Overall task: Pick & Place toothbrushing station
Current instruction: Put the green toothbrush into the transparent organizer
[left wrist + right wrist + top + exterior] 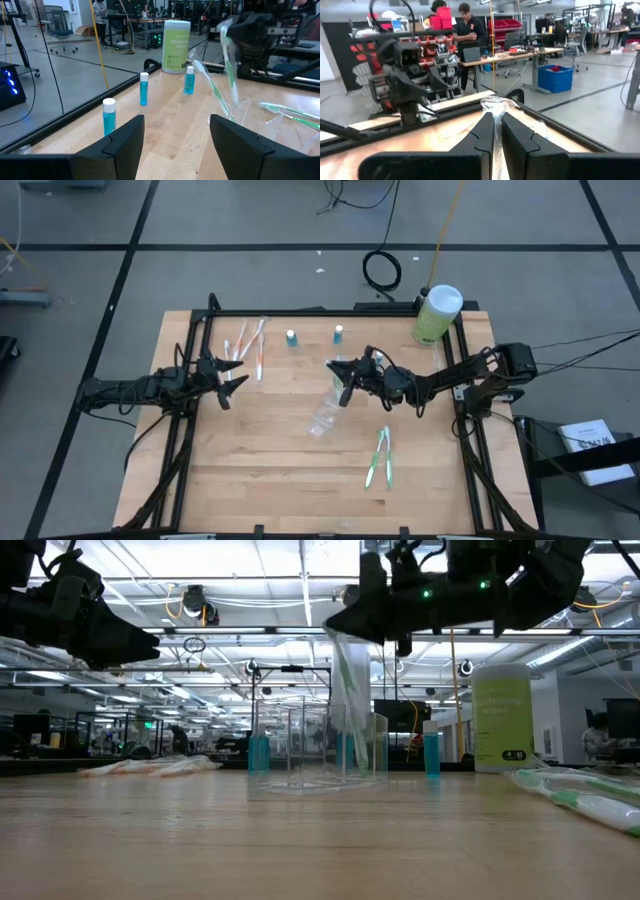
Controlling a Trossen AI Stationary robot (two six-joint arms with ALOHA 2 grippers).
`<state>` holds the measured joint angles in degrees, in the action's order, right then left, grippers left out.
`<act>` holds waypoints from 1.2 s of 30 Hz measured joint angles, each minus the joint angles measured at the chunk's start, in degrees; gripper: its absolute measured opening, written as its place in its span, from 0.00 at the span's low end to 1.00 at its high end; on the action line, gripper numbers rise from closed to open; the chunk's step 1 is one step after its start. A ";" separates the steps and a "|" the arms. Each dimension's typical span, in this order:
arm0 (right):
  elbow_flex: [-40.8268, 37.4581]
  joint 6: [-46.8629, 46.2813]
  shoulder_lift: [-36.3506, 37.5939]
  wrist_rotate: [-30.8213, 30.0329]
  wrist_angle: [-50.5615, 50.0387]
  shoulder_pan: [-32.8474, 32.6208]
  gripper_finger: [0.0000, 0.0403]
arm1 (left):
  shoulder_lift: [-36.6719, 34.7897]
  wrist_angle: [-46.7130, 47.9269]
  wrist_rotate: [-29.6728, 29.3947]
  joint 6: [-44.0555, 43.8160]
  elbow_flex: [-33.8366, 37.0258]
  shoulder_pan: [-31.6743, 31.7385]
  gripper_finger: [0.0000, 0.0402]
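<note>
A clear plastic holder (pixel 325 416) stands mid-table and also shows in the low view (pixel 318 748). My right gripper (pixel 344 380) hangs over it, shut on a wrapped green-white toothbrush (pixel 352 690). Another green-white toothbrush (pixel 212 87) leans in the holder. My left gripper (pixel 226 377) is open and empty above the table's left part, apart from everything. Orange-white toothbrushes (pixel 250 345) lie flat at the far left. More green-white ones (pixel 380 458) lie flat at the near right. Small blue tubes with white caps (pixel 291 338) (pixel 338 333) stand upright near the far edge. My right gripper pinches the wrapped toothbrush's upper end (pixel 495 104) between its two fingers. The fingers come from the table's right, about level. The toothbrush hangs nearly upright below the fingers (pixel 395 630), its lower end inside the clear holder (pixel 352 755); whether it touches the bottom, I cannot tell.
A big pale-green canister with a white lid (pixel 437 313) stands at the table's far right corner. A black frame rail (pixel 330 311) runs along the far edge. Bare wood lies along the near edge (pixel 280 490).
</note>
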<state>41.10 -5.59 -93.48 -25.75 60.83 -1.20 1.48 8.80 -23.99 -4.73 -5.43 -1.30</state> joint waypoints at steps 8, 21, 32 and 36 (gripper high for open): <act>-0.44 -1.18 -4.01 -2.91 1.87 -0.79 0.04 | 0.00 0.00 0.00 0.00 0.00 -0.01 0.58; -6.63 -1.24 -4.10 -7.67 8.71 -1.94 0.04 | 0.00 0.00 0.04 0.00 0.00 -0.02 0.58; -8.09 -1.27 -4.10 -7.58 10.13 -1.29 0.04 | 0.00 0.00 0.04 0.00 0.00 -0.02 0.58; -8.07 -1.28 -4.08 -7.66 9.19 -1.06 0.06 | 0.00 0.00 0.04 0.00 0.00 -0.02 0.58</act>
<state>33.04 -6.87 -97.56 -33.41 70.02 -2.26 1.48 8.80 -23.94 -4.73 -5.43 -1.32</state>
